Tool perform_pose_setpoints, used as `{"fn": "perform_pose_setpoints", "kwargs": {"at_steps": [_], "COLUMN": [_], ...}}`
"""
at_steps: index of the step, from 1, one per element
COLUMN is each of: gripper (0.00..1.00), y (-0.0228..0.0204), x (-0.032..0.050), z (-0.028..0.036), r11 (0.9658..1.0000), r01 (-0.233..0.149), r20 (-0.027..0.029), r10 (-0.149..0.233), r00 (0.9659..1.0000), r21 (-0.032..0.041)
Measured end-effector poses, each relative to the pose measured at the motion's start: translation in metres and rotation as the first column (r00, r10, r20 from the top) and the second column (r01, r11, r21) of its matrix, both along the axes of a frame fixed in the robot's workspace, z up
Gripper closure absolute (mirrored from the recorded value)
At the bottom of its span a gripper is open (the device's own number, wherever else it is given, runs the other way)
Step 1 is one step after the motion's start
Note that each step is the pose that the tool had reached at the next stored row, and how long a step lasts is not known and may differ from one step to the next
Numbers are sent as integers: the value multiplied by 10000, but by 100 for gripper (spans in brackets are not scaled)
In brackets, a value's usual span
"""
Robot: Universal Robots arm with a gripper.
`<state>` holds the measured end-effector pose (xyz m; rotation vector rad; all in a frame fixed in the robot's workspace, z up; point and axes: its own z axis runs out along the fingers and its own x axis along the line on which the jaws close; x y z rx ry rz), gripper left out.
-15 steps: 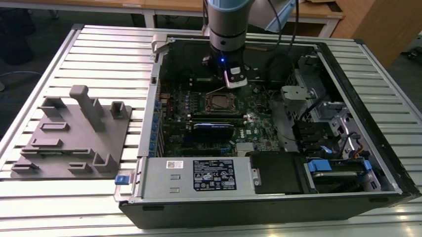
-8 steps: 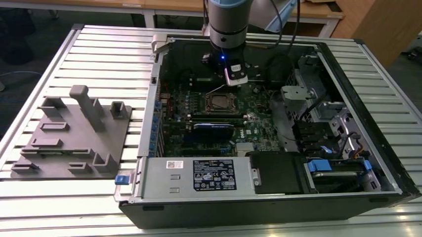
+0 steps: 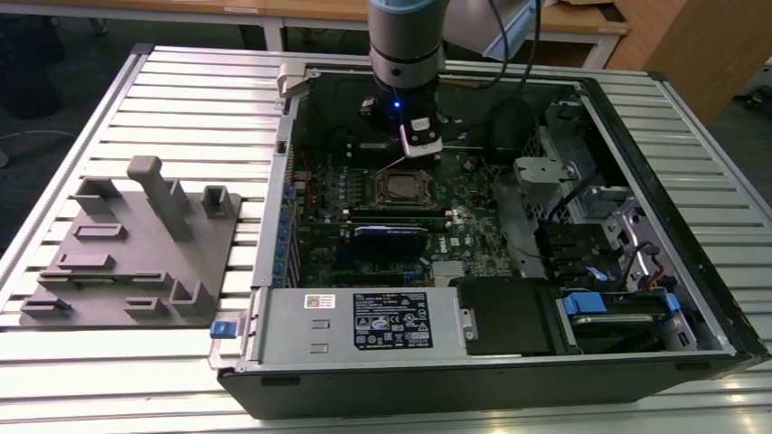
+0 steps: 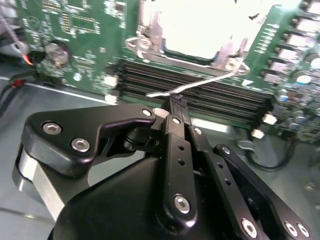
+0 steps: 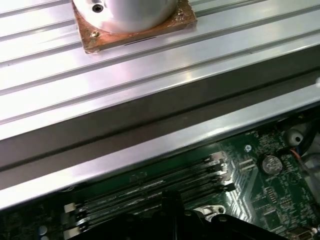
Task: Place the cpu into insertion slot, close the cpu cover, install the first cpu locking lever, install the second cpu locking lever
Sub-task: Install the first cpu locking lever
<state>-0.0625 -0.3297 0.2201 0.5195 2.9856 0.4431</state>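
1. The tool (image 4: 175, 100) has its fingers drawn together. At their very tips they nip the thin wire lever (image 4: 210, 82), just beside the slot's near edge.
2. The cover (image 4: 187, 58) lies flat over the slot (image 3: 404, 187). A pale square fills its window and is probably the cpu (image 4: 200, 25) seated, but glare hides the detail.
3. This looks like a lever step; I cannot tell which lever. The wire is springy and held only at the fingertips, so it could slip. To do it well:
   - Follow the lever's arc about its hinge.
   - Press down, then sideways under its catch.
   - Keep the pinch firm.
4. The views differ:
   - The second wrist view gives the pinch itself.
   - The exterior view places the slot mid-board (image 3: 471, 194) in the case (image 3: 483, 389), with the lever (image 3: 396, 160) slanting up toward the tool (image 3: 417, 149).
   - The first wrist view gives the memory slots (image 5: 165, 185), the case's rim and the slatted surface (image 5: 125, 75) beyond.
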Motion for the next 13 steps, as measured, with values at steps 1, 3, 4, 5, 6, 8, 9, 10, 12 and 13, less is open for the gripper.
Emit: {"fn": "perform_pose_setpoints", "kwargs": {"at_steps": [1, 3, 4, 5, 6, 8, 9, 10, 12, 13], "gripper": [89, 89, 89, 89, 89, 89, 89, 89, 89, 89], "y": [0, 0, 0, 0, -2, -5, -6, -7, -10, -12], "x": [-31, -72, -81, -82, -82, -79, -75, -72, -68, -65], "z": [0, 0, 0, 0, 0, 0, 0, 0, 0, 0], "r11": [10000, 10000, 10000, 10000, 10000, 10000, 10000, 9999, 9999, 9998], "r01": [0, -1, 0, 2, 9, 46, 72, 103, 169, 205], "r20": [12, 29, 37, 38, 38, 38, 38, 38, 38, 38], "r10": [0, 1, 0, -2, -9, -46, -72, -103, -169, -205], "r00": [10000, 10000, 10000, 10000, 10000, 10000, 10000, 9999, 9998, 9998], "r21": [-1, -1, -1, 0, -1, -1, 0, -1, -1, -1]}}
